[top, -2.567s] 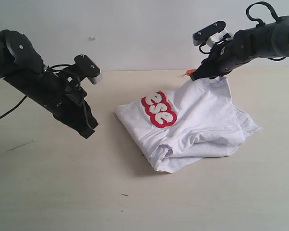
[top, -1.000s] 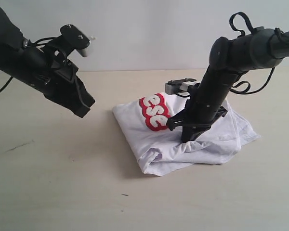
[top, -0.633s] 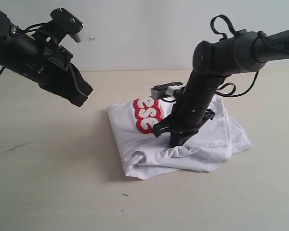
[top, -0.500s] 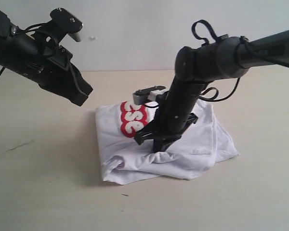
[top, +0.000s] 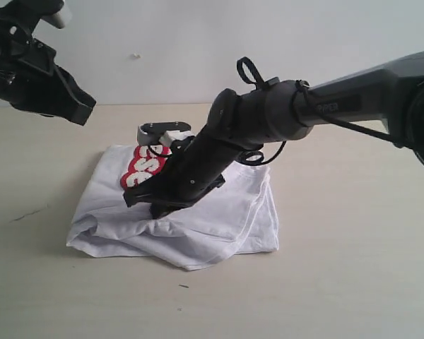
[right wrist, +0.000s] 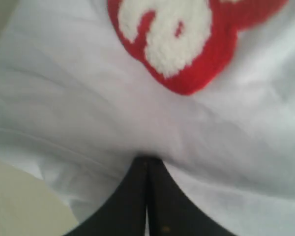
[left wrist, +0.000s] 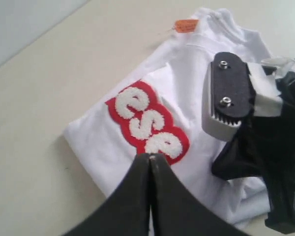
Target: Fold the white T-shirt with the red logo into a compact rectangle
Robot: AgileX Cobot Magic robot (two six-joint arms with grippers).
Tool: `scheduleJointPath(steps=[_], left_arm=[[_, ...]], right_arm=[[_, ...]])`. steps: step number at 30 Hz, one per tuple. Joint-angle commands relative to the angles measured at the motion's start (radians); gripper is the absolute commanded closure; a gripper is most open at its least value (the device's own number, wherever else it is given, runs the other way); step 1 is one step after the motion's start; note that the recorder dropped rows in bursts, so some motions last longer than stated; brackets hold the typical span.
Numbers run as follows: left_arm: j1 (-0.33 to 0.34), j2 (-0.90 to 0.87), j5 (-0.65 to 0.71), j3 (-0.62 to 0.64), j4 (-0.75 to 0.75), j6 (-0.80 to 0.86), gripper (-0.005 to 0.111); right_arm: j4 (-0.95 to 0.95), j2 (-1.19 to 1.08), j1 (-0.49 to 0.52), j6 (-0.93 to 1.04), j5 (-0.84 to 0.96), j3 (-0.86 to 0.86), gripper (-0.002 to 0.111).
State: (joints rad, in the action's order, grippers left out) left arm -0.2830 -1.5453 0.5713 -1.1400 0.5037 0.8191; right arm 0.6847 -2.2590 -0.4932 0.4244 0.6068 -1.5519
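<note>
The white T-shirt [top: 230, 212] lies as a loosely folded, rumpled bundle on the table, with part of the red logo [top: 140, 171] showing on its top left. My right gripper [top: 159, 210] reaches across the middle. It is shut, and its tips press down into the cloth just in front of the logo [right wrist: 179, 34], denting the fabric [right wrist: 88, 113] at the closed tips [right wrist: 147, 158]. My left gripper [top: 83, 114] hangs shut and empty in the air at the upper left, clear of the shirt. In its own view its tips [left wrist: 151, 156] hover above the logo [left wrist: 148, 122], and the orange tag [left wrist: 186, 25] shows at the neck.
The beige table [top: 339, 275] runs all round the bundle, and a pale wall stands behind it. The right arm's wrist camera block [left wrist: 228, 96] sits above the shirt, close to the logo. A small dark scuff [top: 28, 214] marks the table at left.
The right arm has swept left with its tips pressed on the shirt, dragging the whole bundle leftward across the table. The left arm has risen and pulled back to the upper left.
</note>
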Motion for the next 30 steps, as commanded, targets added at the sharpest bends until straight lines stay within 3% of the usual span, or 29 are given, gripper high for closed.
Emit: scheduleJointPath(steps=[1,5,8,13,23,30], left_arm=[[0.023,0.026,-0.077,0.057,0.017,-0.013,0.107],[0.011,-0.001,-0.075,0.067,0.071,0.047,0.107],[-0.016,-0.059,-0.017,0.067,0.226,0.260,0.107],[-0.058,-0.183,0.011,0.067,0.321,0.430,0.107],[-0.065,-0.384,-0.039,0.067,0.268,0.428,0.107],[-0.027,-0.487,-0.047,0.067,0.076,0.293,0.107]], right_arm=[[-0.095,0.057,0.025,-0.033,0.010,-0.057,0.108],[-0.304,0.141,0.076,-0.189,0.021,-0.060,0.108],[-0.466,0.182,0.123,-0.309,0.066,-0.060,0.108],[-0.544,0.184,0.180,-0.358,0.148,-0.044,0.108],[-0.562,0.186,0.191,-0.320,0.074,0.070,0.108],[-0.562,0.227,0.191,-0.320,0.071,0.081,0.108]])
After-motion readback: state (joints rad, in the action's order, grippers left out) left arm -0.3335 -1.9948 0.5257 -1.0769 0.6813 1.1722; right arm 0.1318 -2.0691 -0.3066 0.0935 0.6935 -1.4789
